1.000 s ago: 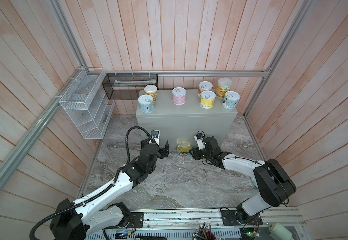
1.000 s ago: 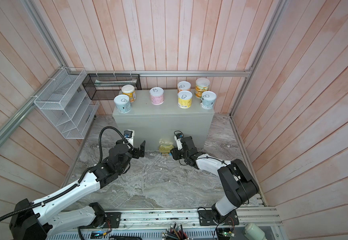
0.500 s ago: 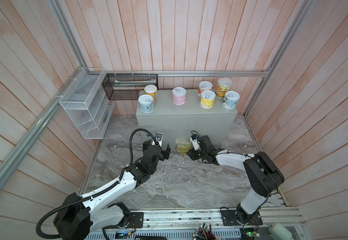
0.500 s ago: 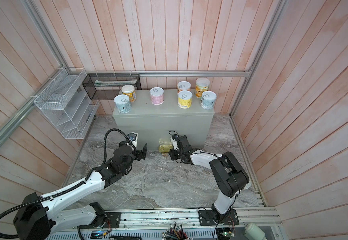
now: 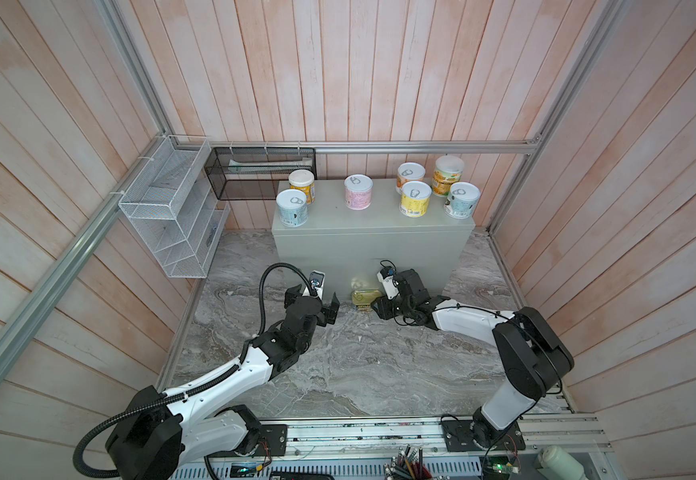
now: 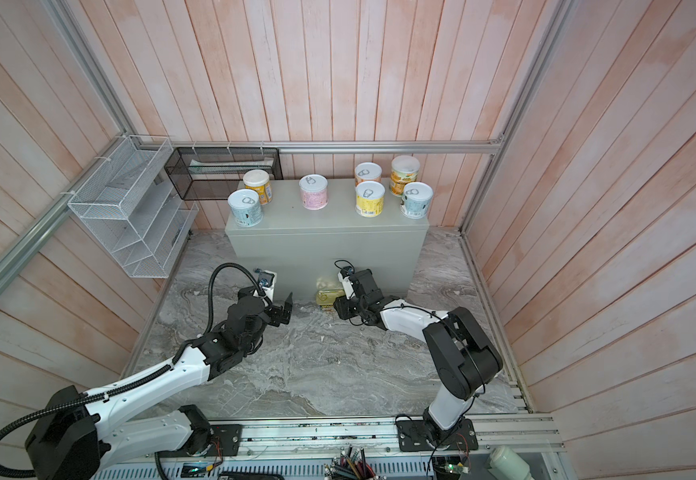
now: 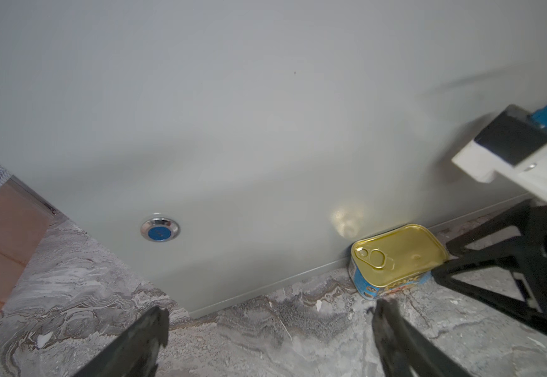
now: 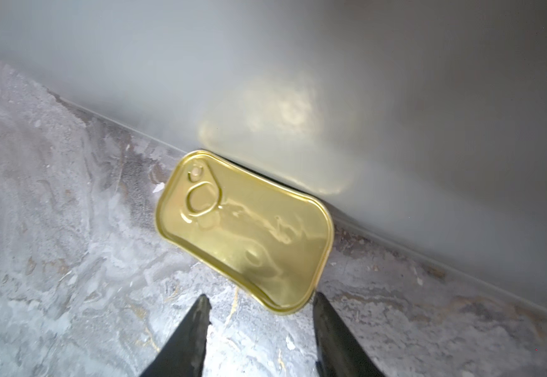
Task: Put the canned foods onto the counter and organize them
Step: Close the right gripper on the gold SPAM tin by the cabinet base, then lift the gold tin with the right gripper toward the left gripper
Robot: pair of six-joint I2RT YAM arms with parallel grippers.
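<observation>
Lying on the marble (image 8: pixel 69 261) against the counter (image 5: pixel 371 249), the gold tin (image 8: pixel 246 228) faces the right gripper (image 8: pixel 261 301) — jaws slightly apart, empty; advancing that narrow may shove it, not straddle it.

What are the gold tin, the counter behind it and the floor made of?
Tin: metal, glossy gold, stamped pull tab. Counter: probably painted metal, satin grey, faintly mirroring the tin. Floor: grey-veined marble look; stone or print, unclear.
</observation>
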